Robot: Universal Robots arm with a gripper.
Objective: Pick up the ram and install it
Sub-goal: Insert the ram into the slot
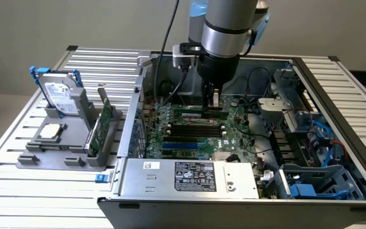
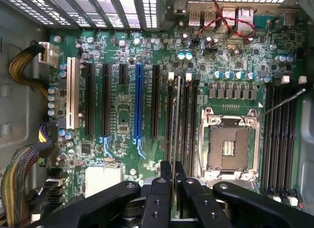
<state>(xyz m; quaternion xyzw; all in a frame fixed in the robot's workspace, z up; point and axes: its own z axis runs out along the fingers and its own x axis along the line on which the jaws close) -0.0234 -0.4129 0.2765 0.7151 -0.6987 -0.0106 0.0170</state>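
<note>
One ram (image 2: 175, 125), which we find pinched in the pincer (image 2: 172, 180), lies straight beneath it over the motherboard (image 2: 122, 56), long axis parallel to the black memory slots (image 2: 189, 125) just beside the CPU socket (image 2: 230, 139).

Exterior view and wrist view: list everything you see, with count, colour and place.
computer case: one, grey, open on the slatted table
motherboard: one, green, inside the case
power supply: one, silver, case's near corner
holder: one, grey, exterior view's left of case
hard drive: one, silver, upright in holder
expansion card: one, green, upright in holder
ram: one, greenish, edge-on over the memory slots
arm: one, silver, above case
hand: one, black, shut on the ram
</note>
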